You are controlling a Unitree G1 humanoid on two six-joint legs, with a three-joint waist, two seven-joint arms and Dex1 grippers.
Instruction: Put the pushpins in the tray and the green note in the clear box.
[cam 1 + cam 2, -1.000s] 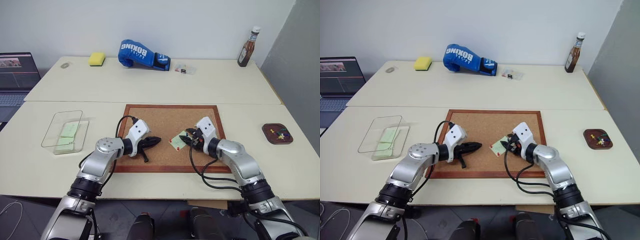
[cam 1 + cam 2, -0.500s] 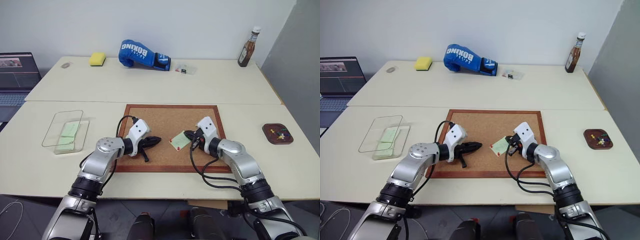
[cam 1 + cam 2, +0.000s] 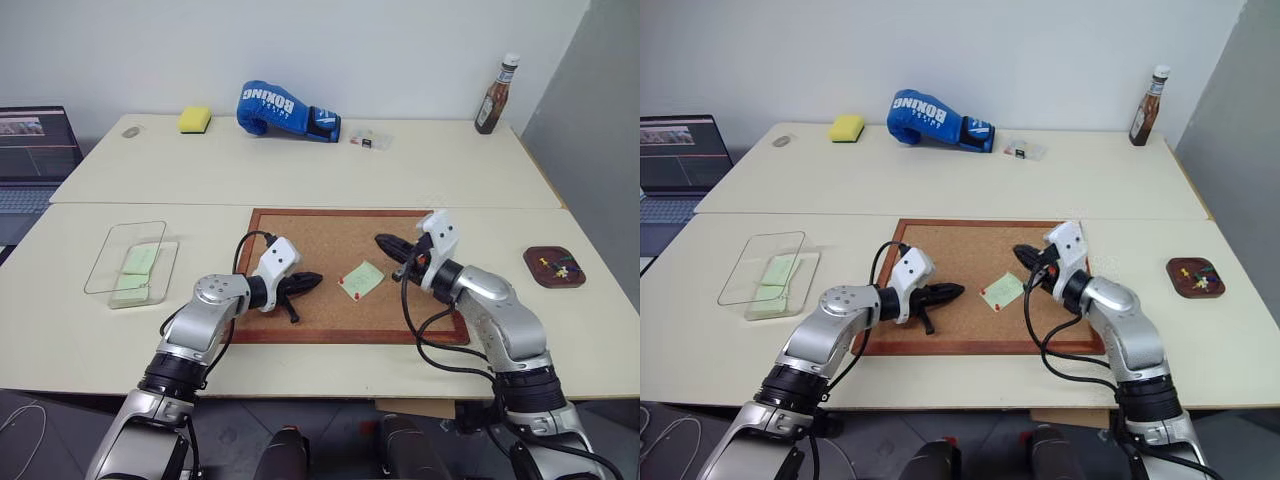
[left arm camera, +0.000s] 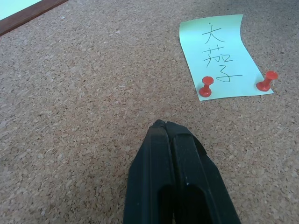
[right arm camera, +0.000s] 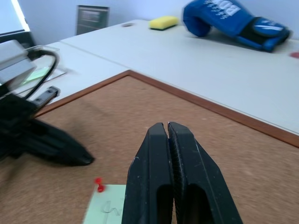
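Trouble could come at the two red pushpins [image 4: 206, 87] pinning the pale green square paper note [image 3: 362, 279] to the wood-framed corkboard [image 3: 300, 232]: both tools, left tool [image 3: 316, 280] and right tool [image 3: 382, 240], are pressed together and empty, and tugging the note first would likely tear it.

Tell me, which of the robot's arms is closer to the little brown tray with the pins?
Right. Its right gripper hangs above the corkboard on the side nearer the tray; the left gripper sits over the corkboard's other side, beyond the green note.
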